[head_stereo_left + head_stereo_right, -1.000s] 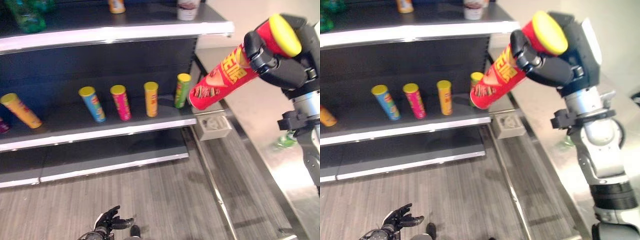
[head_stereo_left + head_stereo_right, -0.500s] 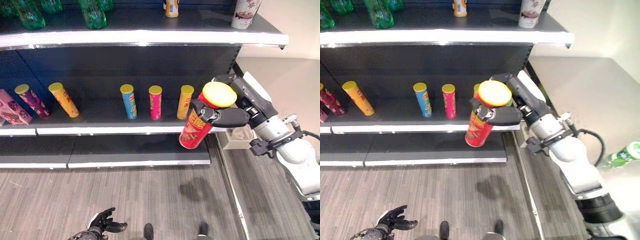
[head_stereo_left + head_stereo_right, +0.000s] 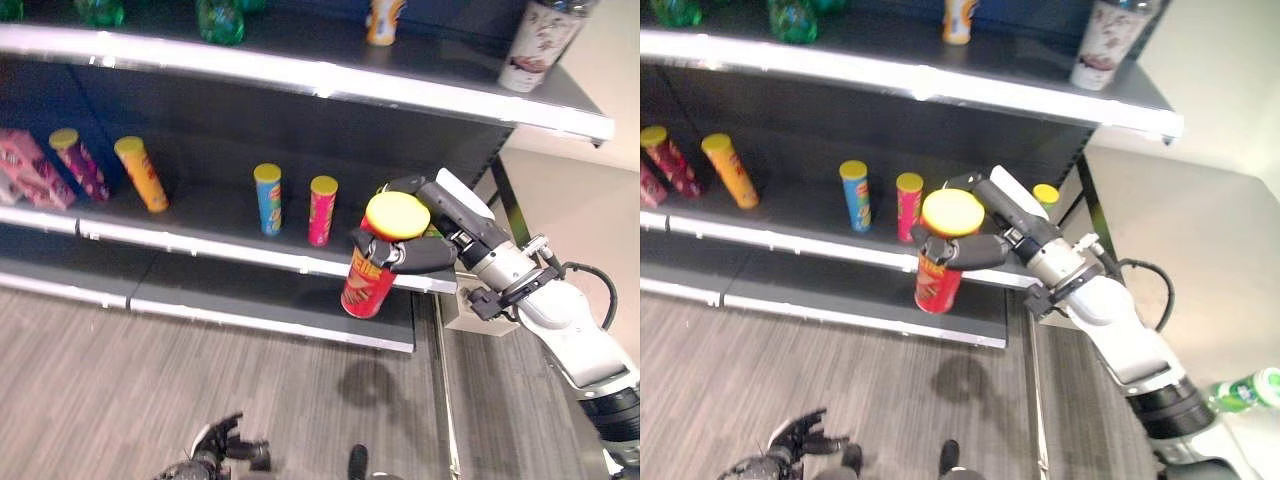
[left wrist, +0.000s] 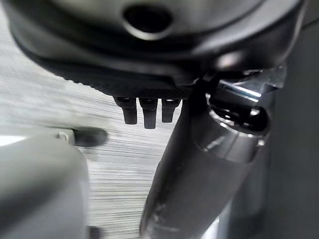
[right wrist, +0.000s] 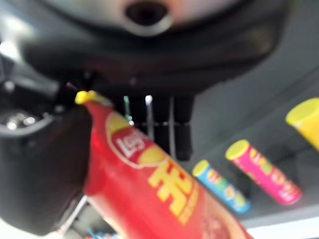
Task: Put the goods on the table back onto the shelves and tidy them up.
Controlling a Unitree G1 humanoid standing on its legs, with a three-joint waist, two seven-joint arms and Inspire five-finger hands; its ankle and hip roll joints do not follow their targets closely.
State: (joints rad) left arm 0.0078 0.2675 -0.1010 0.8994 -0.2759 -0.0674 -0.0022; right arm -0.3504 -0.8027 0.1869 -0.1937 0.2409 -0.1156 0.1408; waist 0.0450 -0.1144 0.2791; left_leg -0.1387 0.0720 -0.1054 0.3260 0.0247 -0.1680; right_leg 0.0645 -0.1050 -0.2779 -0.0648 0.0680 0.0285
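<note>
- On the middle shelf [image 3: 200,245], far left, a pink box [image 3: 30,170] lies beside a purple-pink crisp tube [image 3: 78,162] and an orange crisp tube [image 3: 141,173], all leaning.
- The left hand [image 3: 222,448] hangs low over the grey wood-look floor [image 3: 120,380] at the near edge, its fingers loosely spread and holding nothing.
- Further right on the same shelf stand a blue crisp tube [image 3: 268,198] and a pink crisp tube [image 3: 322,209], close together.
- The red crisp tube [image 3: 370,282] with a yellow lid is clamped near its top by the right hand [image 3: 412,252], fingers curled round it; it hangs in front of the middle shelf's right end, above the bottom shelf [image 3: 300,310].
- Behind the right hand a yellow-lidded tube [image 3: 1045,194] peeks out; its colour is hard to tell.
- On the top shelf [image 3: 330,78] stand green bottles [image 3: 220,16], an orange can [image 3: 382,20] and, far right, what looks like a white drink cup [image 3: 541,42].
</note>
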